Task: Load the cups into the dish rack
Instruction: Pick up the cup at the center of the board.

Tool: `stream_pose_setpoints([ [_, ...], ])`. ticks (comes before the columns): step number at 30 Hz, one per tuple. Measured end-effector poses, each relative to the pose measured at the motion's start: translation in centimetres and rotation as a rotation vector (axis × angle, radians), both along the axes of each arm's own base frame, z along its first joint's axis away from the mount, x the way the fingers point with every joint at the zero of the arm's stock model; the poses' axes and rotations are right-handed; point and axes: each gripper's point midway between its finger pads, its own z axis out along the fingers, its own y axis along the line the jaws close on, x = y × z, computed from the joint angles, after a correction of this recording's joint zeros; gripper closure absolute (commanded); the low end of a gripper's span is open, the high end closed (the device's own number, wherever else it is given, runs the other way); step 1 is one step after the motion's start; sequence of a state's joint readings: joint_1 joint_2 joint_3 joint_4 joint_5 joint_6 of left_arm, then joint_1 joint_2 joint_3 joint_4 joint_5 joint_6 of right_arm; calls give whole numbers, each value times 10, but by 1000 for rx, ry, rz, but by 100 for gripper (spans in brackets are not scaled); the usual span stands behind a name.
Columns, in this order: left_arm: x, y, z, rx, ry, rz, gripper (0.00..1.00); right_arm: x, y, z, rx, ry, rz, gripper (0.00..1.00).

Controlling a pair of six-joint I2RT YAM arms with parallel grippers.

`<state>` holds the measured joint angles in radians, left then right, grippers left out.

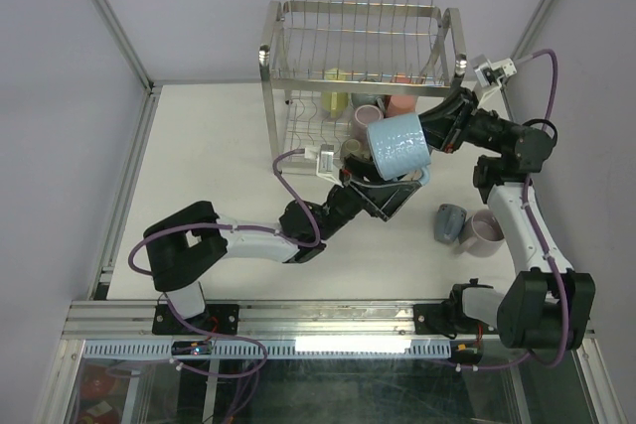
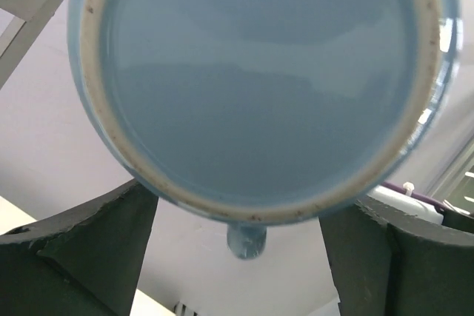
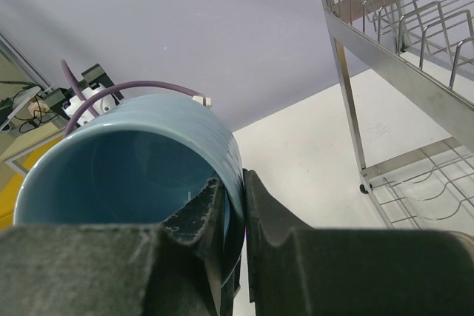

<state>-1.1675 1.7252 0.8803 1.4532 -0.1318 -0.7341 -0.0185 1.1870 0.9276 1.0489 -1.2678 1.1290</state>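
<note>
A light blue cup (image 1: 397,144) hangs in the air in front of the dish rack (image 1: 273,57), tilted on its side. My right gripper (image 1: 437,133) is shut on its rim wall, one finger inside and one outside (image 3: 231,183). My left gripper (image 1: 390,189) sits open just below the cup, and its fingers (image 2: 89,257) stand on either side of the cup's round base (image 2: 252,79). The cup's handle (image 2: 246,240) points down between them. Yellow-green (image 1: 338,76), pink (image 1: 402,104) and mauve (image 1: 366,118) cups sit in the rack.
A grey-blue cup (image 1: 449,222) and a mauve cup (image 1: 484,232) lie on the white table (image 1: 209,156) by the right arm. The rack's steel legs and lower tier (image 3: 415,175) stand close behind the held cup. Frame posts border the table.
</note>
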Motion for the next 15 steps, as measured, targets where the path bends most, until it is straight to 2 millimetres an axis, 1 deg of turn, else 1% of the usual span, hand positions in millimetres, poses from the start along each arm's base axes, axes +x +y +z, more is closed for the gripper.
stream_pose_setpoints([
  [4, 5, -10, 0, -19, 29, -3, 27, 0, 0, -1, 28, -23, -15, 100],
  [7, 5, -12, 0, -27, 46, -4, 32, 1, -1, -1, 56, -36, -32, 100],
  [13, 6, -12, 4, -50, 66, 11, 54, 1, -2, 2, 108, -58, -57, 100],
  [15, 6, -12, 4, -51, 70, 12, 56, 1, -3, 2, 127, -57, -66, 100],
])
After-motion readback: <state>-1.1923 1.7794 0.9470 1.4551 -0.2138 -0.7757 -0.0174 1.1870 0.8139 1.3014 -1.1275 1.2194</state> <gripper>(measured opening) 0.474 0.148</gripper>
